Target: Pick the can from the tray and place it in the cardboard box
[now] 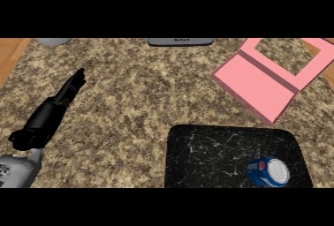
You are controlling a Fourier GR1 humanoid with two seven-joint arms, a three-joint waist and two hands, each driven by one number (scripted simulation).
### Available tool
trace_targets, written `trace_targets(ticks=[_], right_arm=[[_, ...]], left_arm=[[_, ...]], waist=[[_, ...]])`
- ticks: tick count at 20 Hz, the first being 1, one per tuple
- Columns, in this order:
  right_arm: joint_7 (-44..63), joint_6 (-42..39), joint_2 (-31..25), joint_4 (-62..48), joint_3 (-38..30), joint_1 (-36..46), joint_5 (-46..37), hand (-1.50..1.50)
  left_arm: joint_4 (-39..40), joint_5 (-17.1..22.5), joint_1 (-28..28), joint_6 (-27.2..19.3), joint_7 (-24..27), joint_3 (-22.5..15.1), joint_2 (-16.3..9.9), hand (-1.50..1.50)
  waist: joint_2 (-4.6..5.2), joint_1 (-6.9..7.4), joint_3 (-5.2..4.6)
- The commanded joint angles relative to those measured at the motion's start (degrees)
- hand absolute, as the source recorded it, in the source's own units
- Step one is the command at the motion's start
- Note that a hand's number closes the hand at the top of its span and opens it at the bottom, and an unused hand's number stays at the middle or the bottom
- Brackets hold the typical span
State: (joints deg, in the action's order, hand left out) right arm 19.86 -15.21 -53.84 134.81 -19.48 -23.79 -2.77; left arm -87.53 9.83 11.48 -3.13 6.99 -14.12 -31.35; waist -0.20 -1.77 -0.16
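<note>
Can (269, 172): blue cylinder with a white top and a red mark on the side, standing upright in the tray's lower right part. Nothing touches it. Tray (215, 150): black, rounded corners, glossy with fine white scratch marks, sits on the counter (143, 97) at lower right; its bottom edge is cut by the view. Box (261, 90): pink, angular, flat-sided, open frame at its upper right, lying tilted above the tray and apart from it. Counter: speckled brown-beige stone, wooden strips at the far left and upper right edges. Left hand (62, 99): black, on a grey forearm at lower left, fingers straight and together, pointing up-right, holding nothing, well apart from the tray. Right hand is out of sight. Two grey things are cut off at the top edge; can't tell what they are.
</note>
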Motion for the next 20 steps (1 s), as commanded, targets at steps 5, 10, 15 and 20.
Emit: trace_targets(ticks=[5,10,15,20], right_arm=[[23.0,-8.6,-9.1,10.6,5.6,3.8,2.5,-1.50],[36.3,-7.5,-8.7,15.3,18.7,6.5,-0.3,-1.50],[46.9,-5.2,-7.9,11.8,31.4,17.6,-0.5,-1.50],[51.4,-5.5,-4.7,10.0,38.0,24.1,-0.3,-1.50]], left_arm=[[-2.0,-1.6,4.3,0.6,-4.2,-1.4,2.5,0.00],[-1.1,-3.0,2.0,0.9,-1.6,0.1,2.3,0.00],[1.4,-4.2,2.4,1.5,-0.5,-0.2,4.7,0.00],[2.6,-3.3,3.9,4.6,-1.1,2.4,4.3,0.00]], waist=[[0.38,2.31,0.00],[0.31,2.63,0.04],[0.55,3.45,0.00],[0.34,2.48,0.04]])
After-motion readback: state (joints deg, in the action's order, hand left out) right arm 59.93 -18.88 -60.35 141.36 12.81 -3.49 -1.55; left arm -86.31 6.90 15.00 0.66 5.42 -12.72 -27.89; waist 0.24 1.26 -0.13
